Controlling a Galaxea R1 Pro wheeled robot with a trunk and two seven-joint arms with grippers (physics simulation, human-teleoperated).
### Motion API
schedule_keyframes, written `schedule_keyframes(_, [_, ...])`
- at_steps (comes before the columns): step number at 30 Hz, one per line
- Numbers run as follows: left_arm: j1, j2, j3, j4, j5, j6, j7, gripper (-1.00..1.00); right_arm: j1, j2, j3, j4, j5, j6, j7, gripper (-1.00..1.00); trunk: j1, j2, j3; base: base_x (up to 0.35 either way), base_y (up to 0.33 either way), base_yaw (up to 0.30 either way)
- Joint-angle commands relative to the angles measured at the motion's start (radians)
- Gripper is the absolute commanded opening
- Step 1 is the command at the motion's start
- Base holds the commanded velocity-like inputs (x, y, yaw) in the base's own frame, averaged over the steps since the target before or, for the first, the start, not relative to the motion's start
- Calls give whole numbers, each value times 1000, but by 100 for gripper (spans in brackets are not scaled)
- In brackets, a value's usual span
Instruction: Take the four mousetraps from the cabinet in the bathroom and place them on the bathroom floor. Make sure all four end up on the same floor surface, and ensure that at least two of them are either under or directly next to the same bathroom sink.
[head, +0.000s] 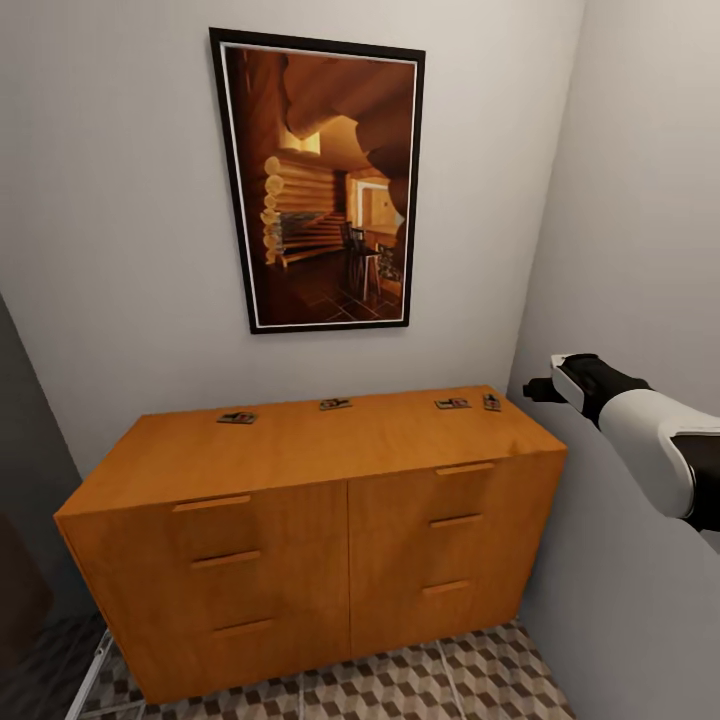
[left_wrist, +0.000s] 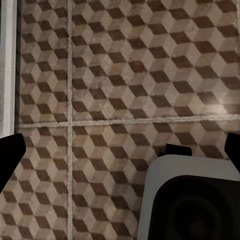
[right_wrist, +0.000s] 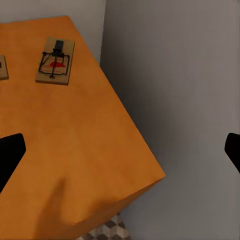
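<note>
Several mousetraps lie in a row along the back of the cabinet (head: 300, 450) top: one at the left (head: 237, 417), one in the middle (head: 335, 404), and two close together at the right (head: 452, 404) (head: 491, 402). My right gripper (head: 535, 390) hovers just off the cabinet's right end, level with its top and beside the wall. In the right wrist view it (right_wrist: 120, 155) is open and empty over the cabinet's corner, with a mousetrap (right_wrist: 55, 61) ahead of it. My left gripper (left_wrist: 120, 155) is open and empty, facing the bathroom floor (left_wrist: 125, 75).
The cabinet stands in a narrow alcove, with the grey right wall (head: 640, 250) close to its end. A framed picture (head: 325, 185) hangs above it. Cube-patterned tiles (head: 400, 690) run in front. A white part of my own body (left_wrist: 190, 200) sits below the left wrist.
</note>
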Motion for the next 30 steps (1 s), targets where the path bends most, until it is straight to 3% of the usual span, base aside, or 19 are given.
schedule_keyframes(1, [-2, 0, 2, 4, 1, -7, 0, 100, 0, 0, 8, -2, 0, 7, 0, 100, 0, -1, -1, 4, 6, 0])
schedule_keyframes(8, [-2, 0, 2, 4, 1, -7, 0, 100, 0, 0, 8, -1, 0, 6, 0, 100, 0, -1, -1, 69, 34, 0])
schedule_keyframes(30, [-2, 0, 2, 4, 1, -7, 0, 100, 1, 2, 8, 0, 0, 5, 0, 100, 0, -1, -1, 213, 120, 0])
